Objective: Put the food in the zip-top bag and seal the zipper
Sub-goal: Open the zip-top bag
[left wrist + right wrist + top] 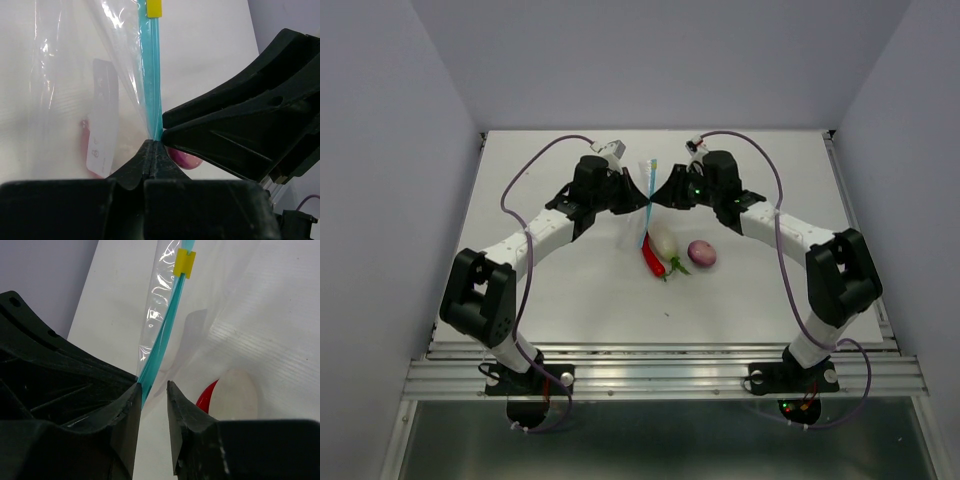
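**A:** Where's the zip-top bag?

**B:** Held up off the bench, mid-back, between the two arms. The zipper edge runs up and away from the fingers, with a yellow slider at the far end.

**A:** Left side?

**B:** The left fingers are pressed together on the zipper, with no gap.

**A:** Right?

**B:** The right fingers are set narrow. The zipper sits in the gap, touching one finger and clear of the other, so it isn't pinched.

**A:** Food?

**B:** All outside the bag, on the bench on the near side of it. The white egg-shaped one and the red chili lie side by side, touching. The purplish-pink ball is just to their right. Can't tell if the bag's lower edge touches them.
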`<state>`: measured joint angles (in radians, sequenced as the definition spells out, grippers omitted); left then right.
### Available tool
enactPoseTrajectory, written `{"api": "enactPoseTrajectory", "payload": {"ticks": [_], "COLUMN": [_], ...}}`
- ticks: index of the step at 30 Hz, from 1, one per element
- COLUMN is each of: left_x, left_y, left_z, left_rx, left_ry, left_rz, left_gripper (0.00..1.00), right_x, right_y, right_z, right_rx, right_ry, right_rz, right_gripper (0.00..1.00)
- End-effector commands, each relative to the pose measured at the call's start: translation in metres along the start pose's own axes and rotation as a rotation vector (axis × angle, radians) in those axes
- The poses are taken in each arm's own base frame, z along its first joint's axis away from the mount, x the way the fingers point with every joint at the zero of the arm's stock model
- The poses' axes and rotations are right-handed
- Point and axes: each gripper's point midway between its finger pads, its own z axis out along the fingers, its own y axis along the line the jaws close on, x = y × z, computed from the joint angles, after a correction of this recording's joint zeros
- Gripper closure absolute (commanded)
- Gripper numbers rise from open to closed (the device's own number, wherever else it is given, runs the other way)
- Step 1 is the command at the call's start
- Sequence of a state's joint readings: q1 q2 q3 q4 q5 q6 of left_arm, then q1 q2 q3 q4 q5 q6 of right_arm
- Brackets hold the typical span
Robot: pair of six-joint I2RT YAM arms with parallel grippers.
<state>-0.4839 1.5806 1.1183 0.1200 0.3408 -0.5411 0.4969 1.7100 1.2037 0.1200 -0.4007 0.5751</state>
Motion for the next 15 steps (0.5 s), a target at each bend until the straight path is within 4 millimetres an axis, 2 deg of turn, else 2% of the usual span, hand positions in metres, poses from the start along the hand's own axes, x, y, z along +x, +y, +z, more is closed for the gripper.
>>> {"api": "enactPoseTrajectory", "payload": {"ticks": [1, 15], "left_x": [-0.013, -0.013], "left_y": [-0.022, -0.032], "left_z": [-0.013, -0.014], "left_rx": [0.075, 0.128], "left_ry": [-0.053, -0.045], "left_rz": [0.022, 0.022], "left_gripper": [1.00, 1.00], "right_x": [-0.012, -0.013], "right_y": [0.023, 0.031], "right_z": [0.007, 0.014], "right_rx": [-0.078, -0.145], "right_ry": [-0.025, -0.028], "right_rz": [-0.024, 0.010], "right_gripper": [0.70, 0.75]}}
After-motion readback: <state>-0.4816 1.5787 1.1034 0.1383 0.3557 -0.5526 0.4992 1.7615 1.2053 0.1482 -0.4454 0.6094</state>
